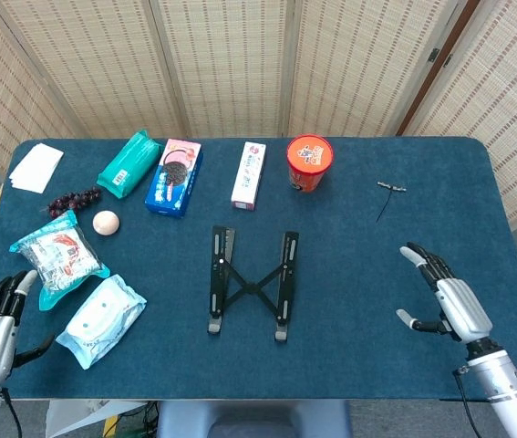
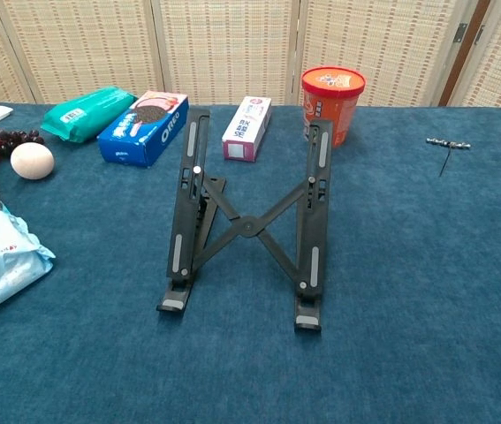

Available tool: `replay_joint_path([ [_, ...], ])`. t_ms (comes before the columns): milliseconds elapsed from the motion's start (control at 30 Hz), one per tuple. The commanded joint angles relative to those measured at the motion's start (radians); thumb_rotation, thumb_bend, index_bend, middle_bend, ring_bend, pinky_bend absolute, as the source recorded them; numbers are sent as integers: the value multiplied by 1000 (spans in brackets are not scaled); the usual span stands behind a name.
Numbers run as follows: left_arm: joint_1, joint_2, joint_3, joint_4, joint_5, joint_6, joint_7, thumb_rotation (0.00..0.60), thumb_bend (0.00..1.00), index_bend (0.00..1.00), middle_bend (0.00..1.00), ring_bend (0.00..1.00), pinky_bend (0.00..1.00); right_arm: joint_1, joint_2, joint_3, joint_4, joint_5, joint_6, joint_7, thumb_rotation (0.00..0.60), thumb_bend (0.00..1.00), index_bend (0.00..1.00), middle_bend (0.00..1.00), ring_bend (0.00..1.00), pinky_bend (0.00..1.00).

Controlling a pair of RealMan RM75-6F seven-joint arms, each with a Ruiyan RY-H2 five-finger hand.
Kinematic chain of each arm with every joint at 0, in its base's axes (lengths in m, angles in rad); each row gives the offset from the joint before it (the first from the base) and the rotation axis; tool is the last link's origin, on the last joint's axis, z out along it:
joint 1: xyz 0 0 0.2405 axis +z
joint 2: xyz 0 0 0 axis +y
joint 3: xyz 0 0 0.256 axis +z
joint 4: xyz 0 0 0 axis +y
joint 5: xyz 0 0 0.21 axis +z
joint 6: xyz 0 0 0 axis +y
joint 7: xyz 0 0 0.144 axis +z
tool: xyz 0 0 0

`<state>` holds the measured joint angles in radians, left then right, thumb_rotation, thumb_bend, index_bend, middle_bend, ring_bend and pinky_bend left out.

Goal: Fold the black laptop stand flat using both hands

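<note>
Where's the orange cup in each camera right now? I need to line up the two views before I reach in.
Head view: the orange cup stands at the table's far edge, just right of center, beyond the black laptop stand.
Chest view: orange cup at upper right of center, behind the stand's right rail.
Shared landmark: the white box left of the cup.
</note>
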<state>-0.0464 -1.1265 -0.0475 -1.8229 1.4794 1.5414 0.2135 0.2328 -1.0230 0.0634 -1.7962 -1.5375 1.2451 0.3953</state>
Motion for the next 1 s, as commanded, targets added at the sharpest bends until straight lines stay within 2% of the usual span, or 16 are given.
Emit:
replay_joint_path([
  [33, 0, -1, 2, 0, 2, -1, 3, 600, 179, 48, 71, 50, 0, 51, -13, 14, 16, 9, -66, 103, 600, 177, 0, 14, 0, 0],
  [233, -1, 0, 1, -4, 1, -2, 1, 600, 179, 48, 71, 50, 0, 129, -35, 30, 49, 3, -161, 292, 600, 175, 0, 14, 0, 0],
  [333, 0, 1, 0, -5, 0, 0, 1, 600, 178, 48, 71, 50, 0, 161, -48, 35, 71, 1, -196, 341, 600, 170, 0, 14, 0, 0],
  [533, 0, 2, 0, -7, -1, -2, 2, 600, 179, 48, 71, 50, 0, 225, -88, 55, 115, 14, -256, 452, 600, 100, 0, 14, 0, 0],
  [1000, -1, 5, -1, -14, -2, -2, 9, 600, 179, 48, 71, 51, 0, 397, -242, 97, 285, 16, -397, 799, 600, 76, 0, 14, 0, 0],
])
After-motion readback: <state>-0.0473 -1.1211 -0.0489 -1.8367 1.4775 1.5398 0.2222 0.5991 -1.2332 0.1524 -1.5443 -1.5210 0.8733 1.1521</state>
